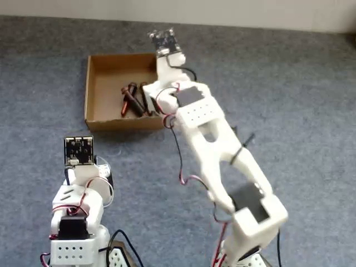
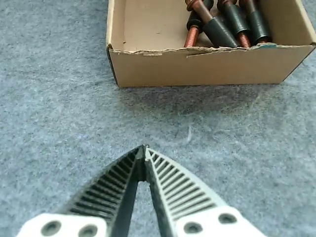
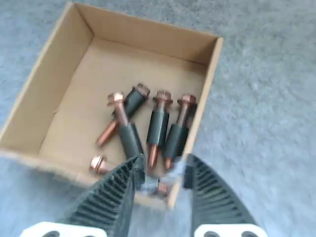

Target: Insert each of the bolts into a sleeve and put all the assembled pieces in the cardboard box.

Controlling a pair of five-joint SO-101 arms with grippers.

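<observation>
The cardboard box (image 3: 47, 91) holds several copper bolts pushed into black sleeves (image 3: 159, 126), lying side by side near one corner. One more piece with a copper head (image 3: 98, 163) lies along the near wall, partly hidden under my right gripper (image 3: 160, 167), which hangs open just above it with nothing held. In the high view that right arm (image 1: 192, 108) stretches over the box's (image 1: 89, 89) right side. My left gripper (image 2: 143, 150) is shut and empty, low over the carpet a short way in front of the box (image 2: 197, 64), where the sleeved bolts (image 2: 222, 27) show above its wall.
Grey carpet (image 1: 289, 83) covers the whole work surface around the box. The left arm (image 1: 78, 194) sits folded back at the near left. Red and black cables (image 1: 181, 161) hang from the right arm.
</observation>
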